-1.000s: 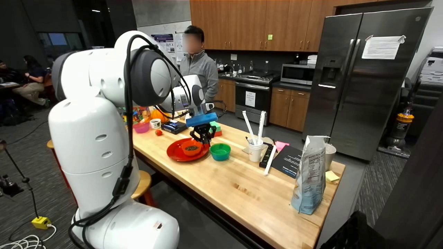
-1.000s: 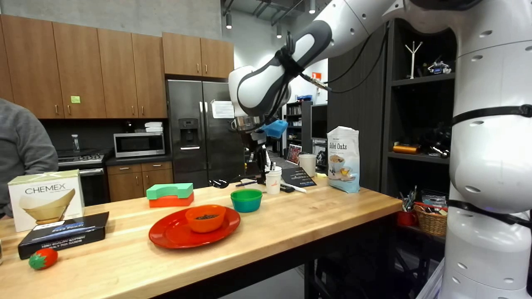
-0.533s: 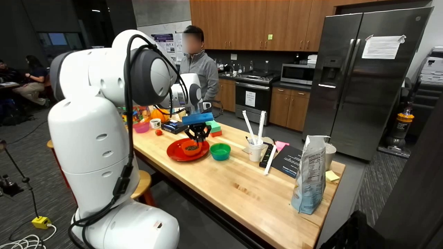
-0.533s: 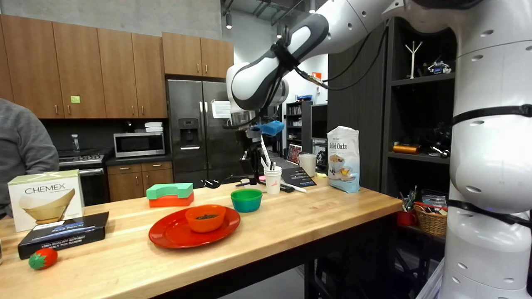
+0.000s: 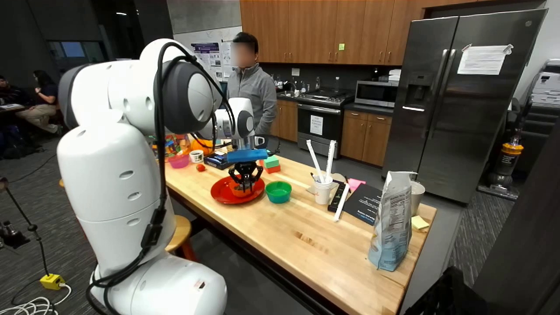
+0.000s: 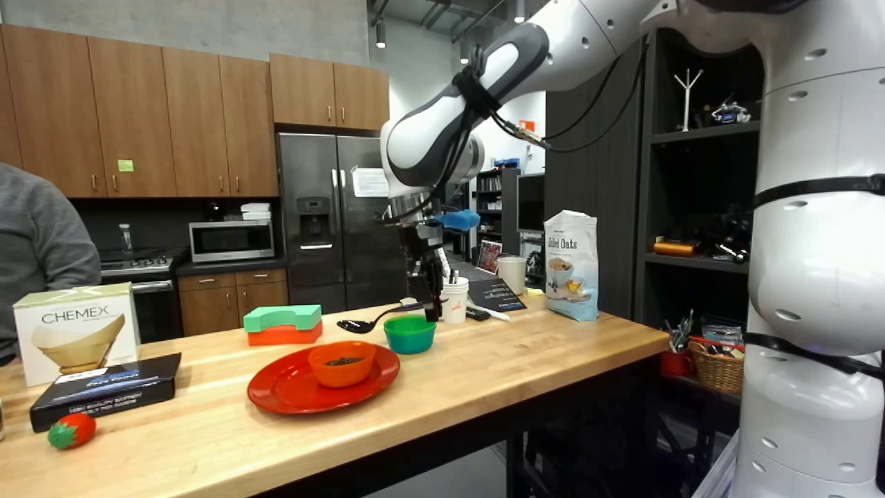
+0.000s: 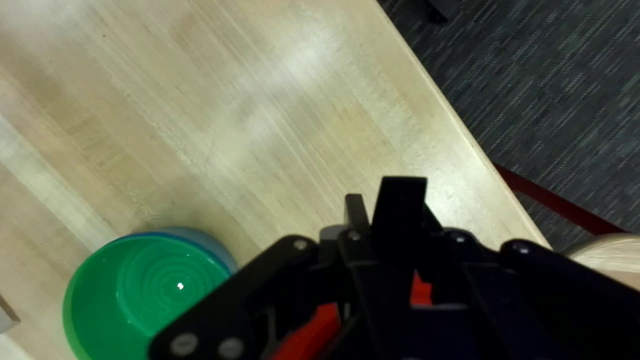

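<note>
My gripper [image 5: 244, 189] is shut on the handle of a black spoon [image 6: 355, 326], whose bowl sticks out sideways in an exterior view. In the wrist view the dark handle [image 7: 400, 205] stands up between the fingers. An orange bowl [image 6: 341, 375] with small dark bits [image 6: 344, 361] sits on a red plate [image 6: 287, 391]. Beside the plate is a green bowl [image 6: 410, 337], seemingly nested in a bluish one; it lies left of the gripper in the wrist view. The gripper hangs above the table near both bowls, partly covering the orange one in an exterior view.
Past the green bowl stand a white cup [image 5: 323, 193] with straws and a tall oats bag [image 6: 572, 266]. Green and red blocks [image 6: 283, 325], a black box [image 6: 107, 391], a Chemex box [image 6: 76, 335] and a toy strawberry [image 6: 72, 431] lie farther along. A person [image 5: 253, 92] stands behind the table.
My gripper has shifted left in an exterior view, from just short of the green bowl to over the orange bowl, and has stayed at about the same height with the spoon. The bowls and plate have not moved.
</note>
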Robot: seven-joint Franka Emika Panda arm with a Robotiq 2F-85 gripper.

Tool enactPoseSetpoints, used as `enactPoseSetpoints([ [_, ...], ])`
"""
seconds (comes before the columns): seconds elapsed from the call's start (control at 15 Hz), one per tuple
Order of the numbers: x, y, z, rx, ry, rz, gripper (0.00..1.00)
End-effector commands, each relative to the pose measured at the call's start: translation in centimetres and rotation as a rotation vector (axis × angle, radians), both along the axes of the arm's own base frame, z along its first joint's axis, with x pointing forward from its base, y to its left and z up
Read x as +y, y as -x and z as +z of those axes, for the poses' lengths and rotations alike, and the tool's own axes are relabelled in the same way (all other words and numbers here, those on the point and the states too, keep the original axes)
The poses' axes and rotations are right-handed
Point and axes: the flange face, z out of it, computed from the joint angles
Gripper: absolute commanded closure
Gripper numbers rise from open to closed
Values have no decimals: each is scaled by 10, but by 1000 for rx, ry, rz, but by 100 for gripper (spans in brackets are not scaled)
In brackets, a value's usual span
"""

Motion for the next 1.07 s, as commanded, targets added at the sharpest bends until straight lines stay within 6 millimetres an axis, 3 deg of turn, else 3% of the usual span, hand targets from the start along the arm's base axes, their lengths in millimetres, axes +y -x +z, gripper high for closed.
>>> enactPoseSetpoints([
  [0.0, 1, 31, -5, 37, -15, 53, 94],
  [0.27, 5, 55, -22, 29, -50, 140, 94],
  [0.47, 7, 61, -21, -38, -91, 191, 94],
  [1.0, 12, 43, 21, -188, -118, 228, 94],
])
